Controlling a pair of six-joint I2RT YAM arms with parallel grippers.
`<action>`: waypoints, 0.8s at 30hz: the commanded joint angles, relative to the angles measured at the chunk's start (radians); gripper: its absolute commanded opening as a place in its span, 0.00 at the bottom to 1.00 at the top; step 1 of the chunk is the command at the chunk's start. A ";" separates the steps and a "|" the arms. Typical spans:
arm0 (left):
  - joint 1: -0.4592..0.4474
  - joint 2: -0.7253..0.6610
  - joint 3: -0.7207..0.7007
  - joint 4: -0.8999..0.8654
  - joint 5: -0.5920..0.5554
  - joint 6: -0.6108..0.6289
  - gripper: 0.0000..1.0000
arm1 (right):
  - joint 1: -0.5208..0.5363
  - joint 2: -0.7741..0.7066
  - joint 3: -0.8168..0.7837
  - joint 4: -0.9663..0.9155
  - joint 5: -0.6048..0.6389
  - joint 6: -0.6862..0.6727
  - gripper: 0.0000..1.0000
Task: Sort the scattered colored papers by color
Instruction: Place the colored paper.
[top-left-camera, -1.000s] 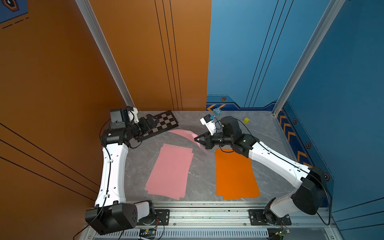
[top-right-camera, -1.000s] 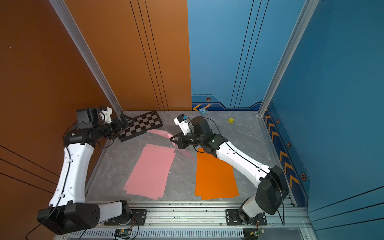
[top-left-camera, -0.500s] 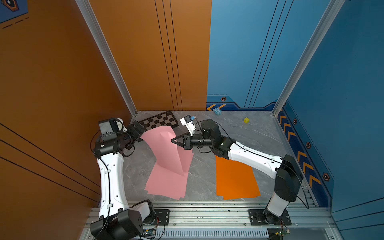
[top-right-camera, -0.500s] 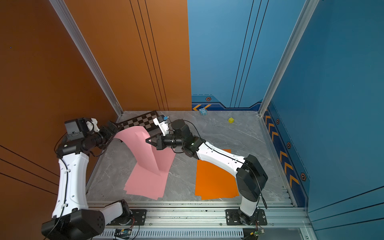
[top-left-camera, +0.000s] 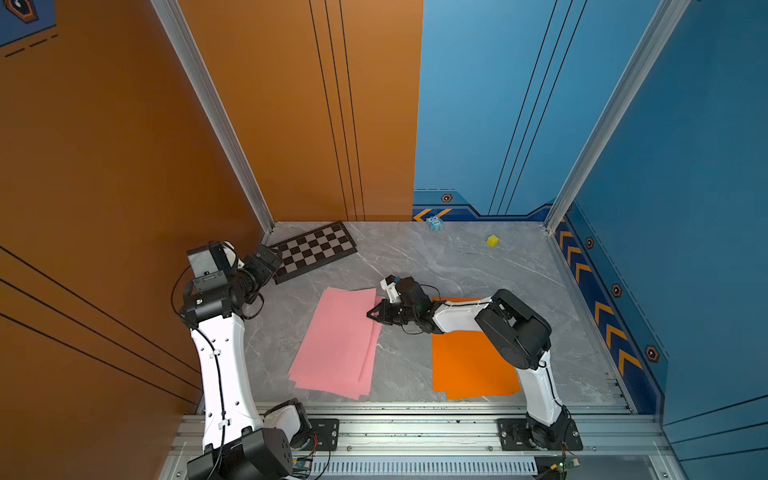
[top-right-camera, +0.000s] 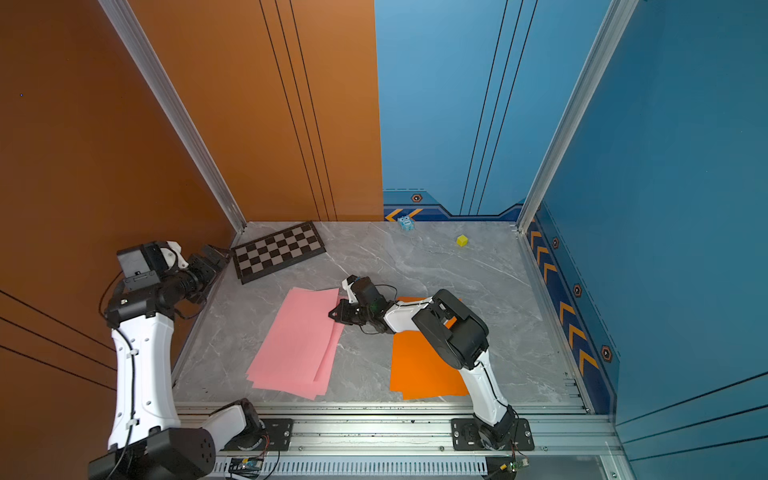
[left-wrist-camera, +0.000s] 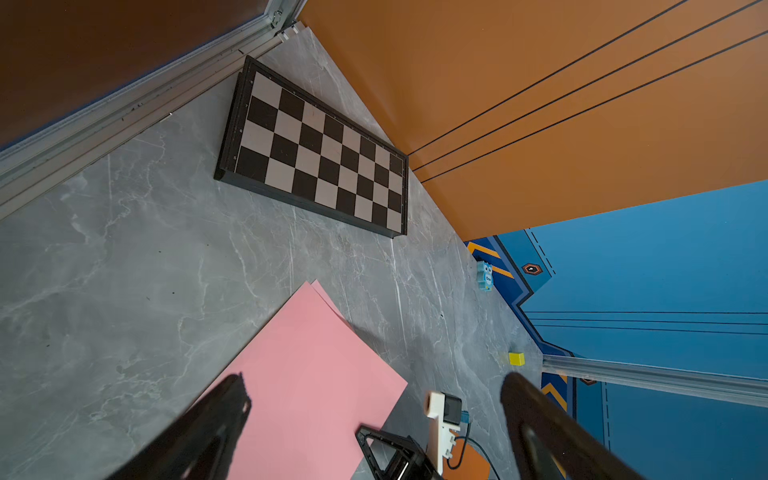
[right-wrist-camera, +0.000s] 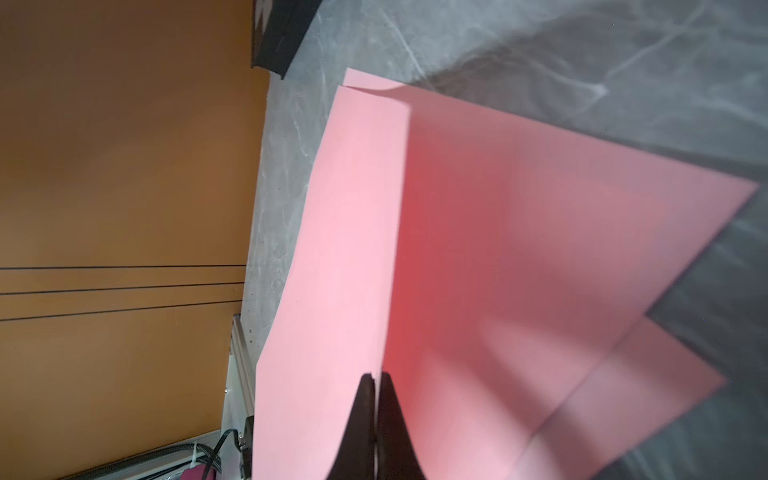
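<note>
Pink papers (top-left-camera: 336, 345) (top-right-camera: 295, 345) lie in a loose stack on the left of the grey floor. My right gripper (top-left-camera: 370, 314) (top-right-camera: 331, 314) (right-wrist-camera: 376, 376) is shut on the right edge of the top pink sheet (right-wrist-camera: 332, 249), which curls up there over the sheets beneath (right-wrist-camera: 540, 249). Orange papers (top-left-camera: 465, 365) (top-right-camera: 419, 370) lie stacked on the right, partly under my right arm. My left gripper (top-left-camera: 270, 262) (top-right-camera: 216, 255) (left-wrist-camera: 376, 378) hangs open and empty by the left wall, above the floor near the stack's far corner (left-wrist-camera: 307, 365).
A black-and-grey checkered board (top-left-camera: 316, 251) (top-right-camera: 278, 251) (left-wrist-camera: 320, 153) lies at the back left, just ahead of my left gripper. A small yellow cube (top-left-camera: 492, 240) (top-right-camera: 461, 240) and a blue toy (top-left-camera: 434, 223) (top-right-camera: 406, 223) sit near the back wall. Walls close three sides.
My right gripper has carried the pink sheet from the back middle toward the left, then brought it down onto the pink stack. My left arm drew back slightly from the board.
</note>
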 joint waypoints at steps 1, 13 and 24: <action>-0.001 0.005 -0.008 0.010 -0.007 -0.005 0.98 | 0.000 -0.016 0.001 0.033 0.035 0.013 0.00; -0.079 0.047 -0.023 0.034 -0.049 -0.003 0.98 | -0.014 -0.132 -0.020 -0.157 0.070 -0.081 0.73; -0.304 0.176 -0.080 0.095 -0.347 0.109 0.98 | -0.270 -0.444 -0.061 -0.514 0.232 -0.379 1.00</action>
